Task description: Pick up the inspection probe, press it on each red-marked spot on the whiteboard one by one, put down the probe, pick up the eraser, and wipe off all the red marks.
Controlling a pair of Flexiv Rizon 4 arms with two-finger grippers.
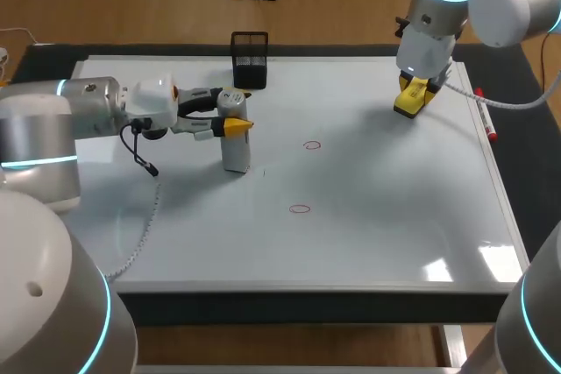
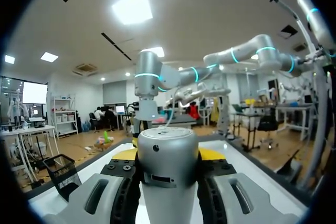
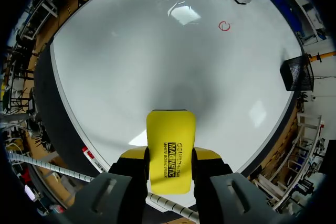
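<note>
Whiteboard (image 1: 377,216) – white, lying flat on the table; all places below are given by it.

Probe (image 1: 235,153) – a silver-grey cylinder standing upright on the whiteboard's left part, its foot on the surface. The left gripper (image 1: 235,122) clamps its upper end from both sides. The left wrist view shows the probe's (image 2: 167,166) flat round cap with a small dark fitting on it, and a dark slot below the rim. The yellow fingertips (image 2: 123,154) press against its flanks.

Eraser (image 1: 408,104) – a yellow block near the whiteboard's far right corner, pinched between the two fingers of the right gripper (image 1: 412,98). Whether it touches the surface cannot be told. The right wrist view shows the eraser's (image 3: 170,148) broad face, with black lettering along its length.

Red marks, two – small open rings at the whiteboard's middle, one (image 1: 312,145) farther from the robot and one (image 1: 300,209) nearer. Both lie to the right of the probe and apart from it. The right wrist view also shows them (image 3: 224,25), but the left wrist view does not.

Basket (image 1: 250,60) – black wire mesh, upright at the whiteboard's far edge, behind the probe.

Marker (image 1: 486,120) – red and white, lying along the whiteboard's right edge.
</note>
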